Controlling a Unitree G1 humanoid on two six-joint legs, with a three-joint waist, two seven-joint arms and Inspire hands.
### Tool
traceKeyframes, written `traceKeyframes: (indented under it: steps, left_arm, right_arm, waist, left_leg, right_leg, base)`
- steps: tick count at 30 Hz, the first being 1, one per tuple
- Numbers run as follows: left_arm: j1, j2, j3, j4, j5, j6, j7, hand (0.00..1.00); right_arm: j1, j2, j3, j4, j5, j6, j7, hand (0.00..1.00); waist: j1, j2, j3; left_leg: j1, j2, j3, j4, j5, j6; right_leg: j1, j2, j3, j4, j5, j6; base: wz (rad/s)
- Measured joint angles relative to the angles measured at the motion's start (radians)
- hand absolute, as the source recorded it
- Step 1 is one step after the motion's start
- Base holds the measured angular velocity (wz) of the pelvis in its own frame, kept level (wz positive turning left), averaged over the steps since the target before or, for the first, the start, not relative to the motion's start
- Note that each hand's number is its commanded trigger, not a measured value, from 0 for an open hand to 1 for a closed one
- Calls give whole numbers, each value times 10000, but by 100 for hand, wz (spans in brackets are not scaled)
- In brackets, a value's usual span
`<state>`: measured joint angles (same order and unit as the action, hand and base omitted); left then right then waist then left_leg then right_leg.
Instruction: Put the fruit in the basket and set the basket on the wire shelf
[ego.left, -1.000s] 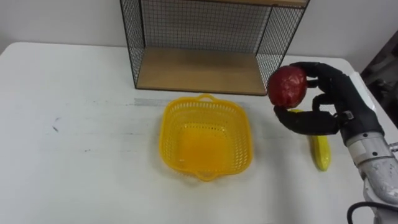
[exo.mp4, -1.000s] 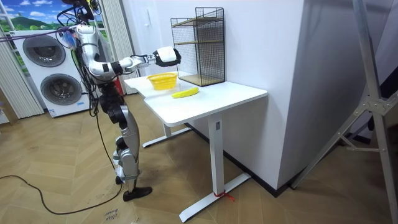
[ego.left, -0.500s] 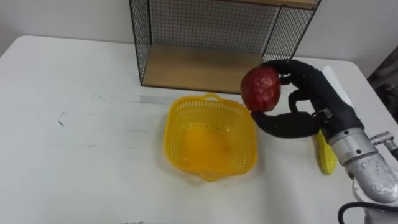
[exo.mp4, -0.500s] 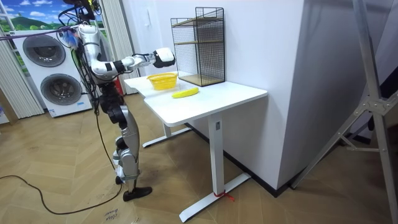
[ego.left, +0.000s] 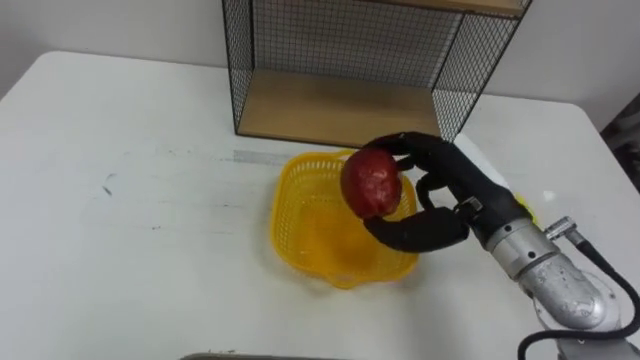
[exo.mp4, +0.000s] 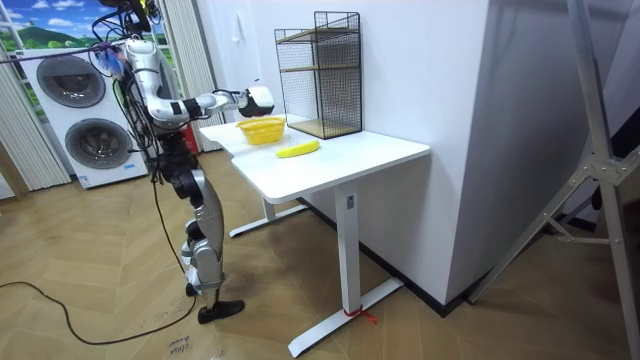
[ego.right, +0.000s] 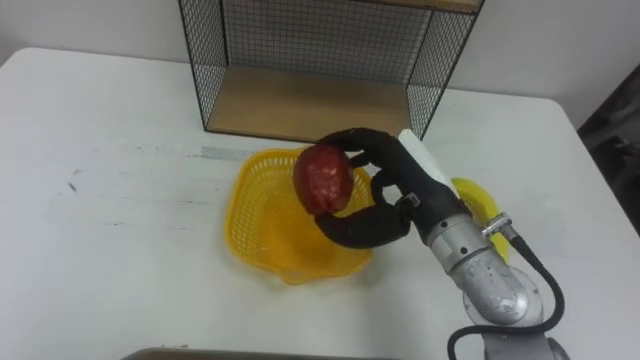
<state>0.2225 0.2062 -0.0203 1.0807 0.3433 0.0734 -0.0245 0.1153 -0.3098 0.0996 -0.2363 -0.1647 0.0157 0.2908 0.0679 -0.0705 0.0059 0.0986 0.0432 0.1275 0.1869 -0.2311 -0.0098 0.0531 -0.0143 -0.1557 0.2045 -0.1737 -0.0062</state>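
A dark red round fruit (ego.left: 373, 183) (ego.right: 324, 180) hangs over the right half of the yellow plastic basket (ego.left: 303, 222) (ego.right: 258, 210). My right hand (ego.left: 440, 195) (ego.right: 385, 190) is shut on the fruit, black fingers curled round it from the right. A yellow banana (ego.right: 470, 200) lies on the white table behind my right wrist, mostly hidden by it; in the room view the banana (exo.mp4: 298, 149) lies beside the basket (exo.mp4: 261, 130). The black wire shelf (ego.left: 345, 60) (ego.right: 310, 55) with a wooden board stands just behind the basket.
The white table (ego.left: 130, 230) (exo.mp4: 340, 155) reaches to a white wall behind. I stand at the table's end in the room view, with two washing machines (exo.mp4: 85, 120) behind me.
My right hand has carried the red fruit leftward, from beside the basket's right rim to above the basket. The camera has shifted a little to the left.
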Motion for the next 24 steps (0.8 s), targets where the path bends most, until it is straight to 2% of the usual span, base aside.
traceKeyframes:
  steps: [4, 8, 9, 10, 11, 12, 24]
  left_arm:
    - [-112, 17, -279, 2, 4, 1, 0, 0]
    - [-149, 22, -494, 15, 3, 15, -2, 0]
    - [-151, 23, -526, 15, 3, 21, -3, 0]
    - [-161, 20, -534, 16, 3, 28, -9, 0]
    - [-175, 21, -533, 15, 3, 30, -18, 0]
    - [-181, 22, -532, 15, 3, 30, -23, 0]
    - [-252, 19, -558, 15, 8, 31, -38, 0]
  right_arm:
    - [-1, 82, 297, 436, -43, 49, 194, 100]
    - [-1, 124, 367, 605, -107, 84, 192, 100]
    - [-2, 124, 367, 605, -136, 84, 192, 95]
    - [-2, 127, 367, 605, -229, 84, 192, 70]
    - [-1, 126, 368, 605, -289, 84, 193, 25]
    - [-3, 127, 368, 604, -292, 84, 193, 0]
    - [-187, 152, 367, 607, -306, 80, 186, 0]
  waist:
    - [18, -17, 71]
    - [86, -25, 84]
    - [100, -22, 83]
    - [133, -20, 81]
    - [156, -23, 79]
    - [165, -23, 79]
    - [170, 8, 58]
  left_leg:
    - [-32, 6, -37, -38, -5, 6]
    - [-100, 5, -97, -11, -6, 7]
    - [-114, 4, -112, -3, -6, 7]
    - [-142, 2, -140, 14, -6, 7]
    - [-146, 1, -162, 44, -5, 6]
    - [-149, 0, -174, 57, -5, 6]
    - [-163, 0, -214, 98, -5, 6]
  right_leg:
    - [0, -3, -92, 0, 39, -11]
    - [-20, -3, -103, -27, 42, -12]
    - [-23, -3, -112, -32, 41, -11]
    - [-30, -2, -124, -36, 41, -11]
    - [-32, -2, -137, -39, 41, -11]
    - [-31, -2, -142, -39, 41, -11]
    - [-3, -6, -179, -25, 47, -15]
  base:
    - [2]
    - [4]
    - [6]
    - [6]
    - [5]
    - [4]
    - [0]
